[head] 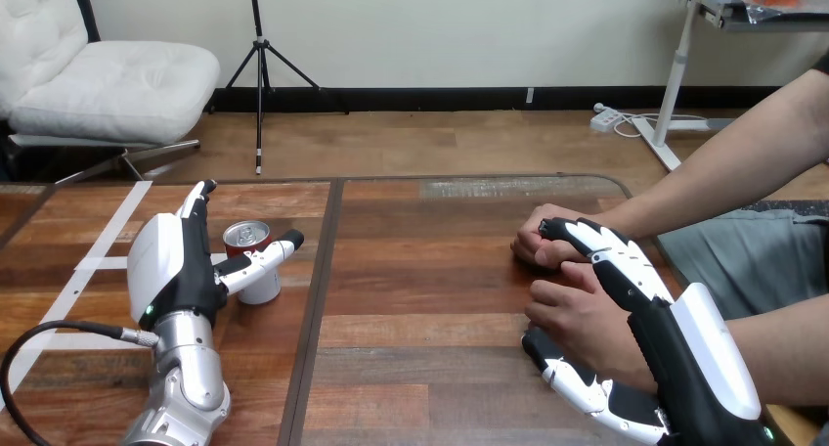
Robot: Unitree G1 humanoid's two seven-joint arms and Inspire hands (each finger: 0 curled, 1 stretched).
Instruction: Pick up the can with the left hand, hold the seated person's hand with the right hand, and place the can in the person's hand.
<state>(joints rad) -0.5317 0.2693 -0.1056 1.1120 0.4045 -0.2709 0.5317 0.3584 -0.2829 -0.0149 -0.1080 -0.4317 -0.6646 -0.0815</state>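
Note:
A silver and red can [248, 243] stands upright on the wooden table [430, 270], left of the middle. My left hand [168, 260] is beside it on its left, open. Its fingers [198, 198] point straight away from me, and its thumb [266, 254] reaches across the can's near side. At the right, the person's nearer hand [579, 319] lies between my right hand's fingers [608, 255] above and its thumb [572, 376] below. My right hand [684, 353] is open round that hand. The person's farther hand [536, 243] rests on the table just beyond, by my fingertips.
A dark seam [323, 299] runs down the table between the can and the person's hands. White tape strips [98, 262] mark the table's left part. The person's forearms [723, 162] come in from the right edge.

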